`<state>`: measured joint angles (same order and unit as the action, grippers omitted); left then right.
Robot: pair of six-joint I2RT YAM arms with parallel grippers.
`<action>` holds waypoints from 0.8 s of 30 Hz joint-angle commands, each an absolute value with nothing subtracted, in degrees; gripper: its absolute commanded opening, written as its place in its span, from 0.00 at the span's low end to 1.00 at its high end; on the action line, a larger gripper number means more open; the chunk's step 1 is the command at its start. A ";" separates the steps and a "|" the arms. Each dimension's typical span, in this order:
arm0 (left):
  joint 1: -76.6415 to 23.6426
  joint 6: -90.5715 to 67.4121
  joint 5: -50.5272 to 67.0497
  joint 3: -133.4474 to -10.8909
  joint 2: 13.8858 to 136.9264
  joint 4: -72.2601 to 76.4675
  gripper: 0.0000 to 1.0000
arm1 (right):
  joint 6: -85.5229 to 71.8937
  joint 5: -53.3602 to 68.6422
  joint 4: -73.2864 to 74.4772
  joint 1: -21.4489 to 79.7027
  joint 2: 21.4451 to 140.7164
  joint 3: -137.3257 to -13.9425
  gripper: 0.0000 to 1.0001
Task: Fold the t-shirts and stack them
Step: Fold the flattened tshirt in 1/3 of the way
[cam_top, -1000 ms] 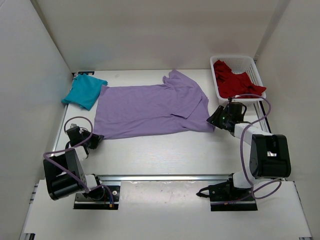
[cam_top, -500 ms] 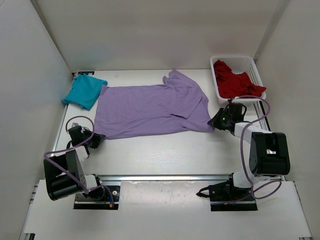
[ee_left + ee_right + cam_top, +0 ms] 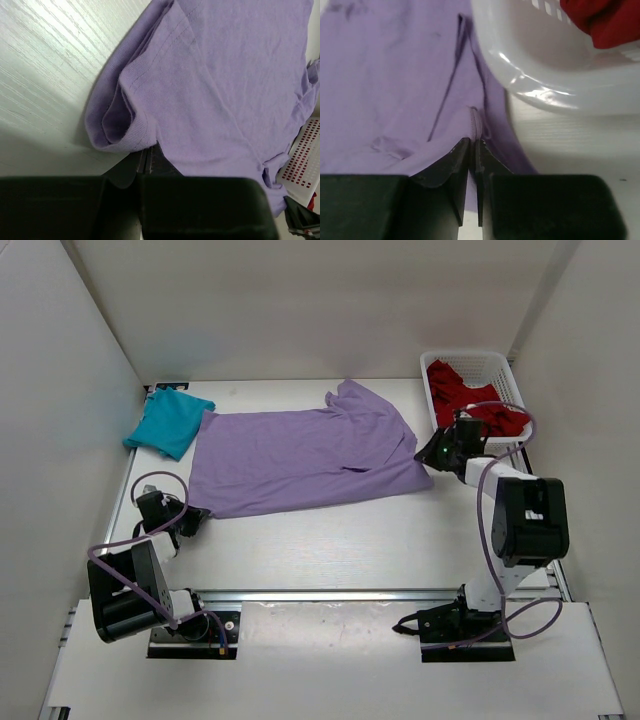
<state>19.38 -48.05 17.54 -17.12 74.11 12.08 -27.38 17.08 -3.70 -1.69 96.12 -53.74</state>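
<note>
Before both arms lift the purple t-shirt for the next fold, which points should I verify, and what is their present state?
1. Left gripper shut on the purple t-shirt at its near left corner: ok.
2. Right gripper shut on its right edge: ok.
3. Fabric flat: not ok, hem curled by the left gripper.
4. Right gripper apart from the white plastic basket: cannot tell, wall close beside.
5. Folded teal t-shirt at far left, ready as stack base: ok.

A white basket (image 3: 470,355) sits at the far right of the table (image 3: 330,550).
</note>
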 commanded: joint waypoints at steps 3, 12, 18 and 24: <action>19.69 -47.37 17.14 -18.72 73.04 12.57 0.00 | -25.40 17.14 -5.36 -2.02 100.28 -54.67 0.16; 19.51 -47.37 17.58 -18.90 72.60 12.48 0.00 | -25.13 4.50 -3.86 0.69 84.05 -47.30 0.46; 18.37 -47.20 17.23 -18.90 71.99 12.31 0.00 | -30.41 2.98 -9.67 -1.22 74.35 -32.88 0.42; 17.58 -47.64 17.58 -18.72 71.72 12.22 0.00 | -30.15 8.96 -11.16 -2.81 79.88 -33.30 0.41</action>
<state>18.11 -47.90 17.34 -17.41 73.69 12.05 -29.67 7.09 -6.94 -2.00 78.17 -32.12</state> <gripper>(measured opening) 0.067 0.405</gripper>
